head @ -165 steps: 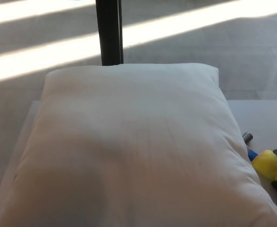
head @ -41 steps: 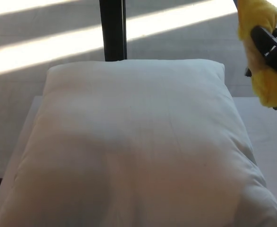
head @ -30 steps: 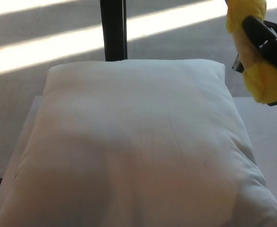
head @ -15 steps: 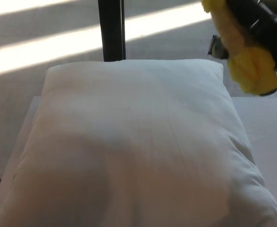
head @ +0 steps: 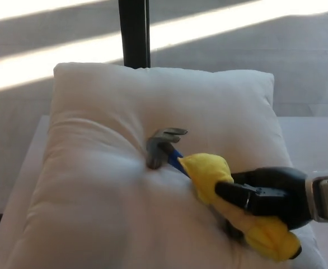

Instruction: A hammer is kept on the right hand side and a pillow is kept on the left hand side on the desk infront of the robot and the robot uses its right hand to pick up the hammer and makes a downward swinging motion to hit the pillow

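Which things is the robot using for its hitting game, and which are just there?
Using:
hammer, head pressed into the pillow
pillow
right hand, gripping the hammer's yellow handle

Just there:
desk
black post

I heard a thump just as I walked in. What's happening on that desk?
The robot's right hand is gripping a hammer by its yellow-wrapped handle and has brought it down on a big white pillow lying on the desk. The metal head is pressed into the middle of the pillow, denting it and creasing the fabric around it. The left hand is not in view.
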Motion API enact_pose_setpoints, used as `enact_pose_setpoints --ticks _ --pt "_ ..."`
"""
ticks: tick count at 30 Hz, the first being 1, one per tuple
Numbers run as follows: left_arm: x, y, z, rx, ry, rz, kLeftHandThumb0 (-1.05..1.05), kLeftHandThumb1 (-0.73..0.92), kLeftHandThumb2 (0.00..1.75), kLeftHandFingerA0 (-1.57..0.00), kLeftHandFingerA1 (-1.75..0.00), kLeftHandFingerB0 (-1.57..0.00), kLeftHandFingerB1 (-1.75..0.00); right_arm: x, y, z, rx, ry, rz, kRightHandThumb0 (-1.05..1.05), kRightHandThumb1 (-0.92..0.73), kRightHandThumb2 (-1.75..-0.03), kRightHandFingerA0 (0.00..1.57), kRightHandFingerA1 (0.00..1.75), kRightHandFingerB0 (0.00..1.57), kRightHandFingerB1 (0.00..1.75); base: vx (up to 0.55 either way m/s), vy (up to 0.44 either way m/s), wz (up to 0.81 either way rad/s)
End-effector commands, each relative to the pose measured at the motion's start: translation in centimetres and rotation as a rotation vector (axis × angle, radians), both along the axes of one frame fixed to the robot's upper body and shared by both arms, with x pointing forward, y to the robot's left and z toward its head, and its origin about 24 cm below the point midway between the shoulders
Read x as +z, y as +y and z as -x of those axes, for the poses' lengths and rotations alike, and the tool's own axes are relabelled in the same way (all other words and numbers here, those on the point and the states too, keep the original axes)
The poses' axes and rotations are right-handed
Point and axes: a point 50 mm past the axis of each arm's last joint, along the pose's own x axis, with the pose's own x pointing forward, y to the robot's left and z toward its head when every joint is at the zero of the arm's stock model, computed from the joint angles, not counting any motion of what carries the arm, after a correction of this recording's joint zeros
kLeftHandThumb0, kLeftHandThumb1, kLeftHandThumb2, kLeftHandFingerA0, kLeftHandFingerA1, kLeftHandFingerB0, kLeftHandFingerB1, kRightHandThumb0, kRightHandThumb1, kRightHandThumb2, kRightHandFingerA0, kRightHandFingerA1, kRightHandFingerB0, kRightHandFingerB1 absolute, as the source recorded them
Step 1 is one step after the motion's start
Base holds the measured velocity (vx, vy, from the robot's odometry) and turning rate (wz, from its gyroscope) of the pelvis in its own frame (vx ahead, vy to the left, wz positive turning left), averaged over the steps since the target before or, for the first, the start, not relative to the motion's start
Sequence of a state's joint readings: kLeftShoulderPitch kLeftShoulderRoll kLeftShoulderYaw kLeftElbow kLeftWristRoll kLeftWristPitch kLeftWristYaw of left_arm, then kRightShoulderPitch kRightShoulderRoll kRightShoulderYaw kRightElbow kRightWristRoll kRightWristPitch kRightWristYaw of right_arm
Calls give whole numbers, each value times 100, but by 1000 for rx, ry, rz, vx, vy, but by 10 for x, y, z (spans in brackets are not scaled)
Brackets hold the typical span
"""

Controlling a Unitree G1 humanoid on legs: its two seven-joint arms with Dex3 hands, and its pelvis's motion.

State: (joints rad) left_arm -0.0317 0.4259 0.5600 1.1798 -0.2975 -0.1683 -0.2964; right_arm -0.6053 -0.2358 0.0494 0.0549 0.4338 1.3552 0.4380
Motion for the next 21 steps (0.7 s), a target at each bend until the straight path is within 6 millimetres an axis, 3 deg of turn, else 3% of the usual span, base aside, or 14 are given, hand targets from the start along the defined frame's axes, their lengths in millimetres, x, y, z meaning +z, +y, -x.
enact_pose_setpoints --ticks 1,6,11,15,16,17,18,19,21 --pt "5 1 -5 -25 -38 -1 -62 61 59 -73 -58 -66 -45 -64 -50 12 -119 71 289 -36 -57 -124 106 175 73 174 0 0 0" --pt "3 0 -4 -28 -28 3 -61 61 58 -70 -56 -61 -45 -87 -65 16 -185 134 378 -36 -71 -107 105 175 63 171 0 0 0" --pt "2 1 0 -11 -14 6 -59 59 58 -71 -56 -65 -46 -96 -65 19 -179 140 411 -35 -71 -101 109 175 74 172 0 0 0" --pt "0 1 2 9 -10 15 -60 58 58 -71 -56 -66 -46 -89 -57 14 -180 129 383 -35 -65 -110 106 175 69 167 0 0 0" --pt "0 1 3 5 -9 17 -61 58 58 -70 -56 -66 -46 -82 -51 9 -178 118 357 -36 -67 -107 107 175 73 167 0 0 0" --pt "0 1 3 1 -9 15 -61 59 58 -72 -58 -66 -46 -78 -49 7 -177 109 344 -49 -59 -111 111 175 88 157 0 0 0" --pt "-1 0 3 -1 -9 14 -61 59 58 -72 -58 -66 -46 -77 -48 6 -177 106 340 -49 -59 -111 111 175 88 157 0 0 0" --pt "-1 0 3 2 -5 14 -61 59 58 -72 -58 -66 -46 -66 -43 0 -149 50 295 -35 -61 -118 107 175 75 169 0 0 0" --pt "-1 0 3 3 -9 16 -59 59 58 -72 -56 -63 -45 -49 -38 -8 -147 21 244 -36 -62 -116 107 175 71 174 0 0 0"
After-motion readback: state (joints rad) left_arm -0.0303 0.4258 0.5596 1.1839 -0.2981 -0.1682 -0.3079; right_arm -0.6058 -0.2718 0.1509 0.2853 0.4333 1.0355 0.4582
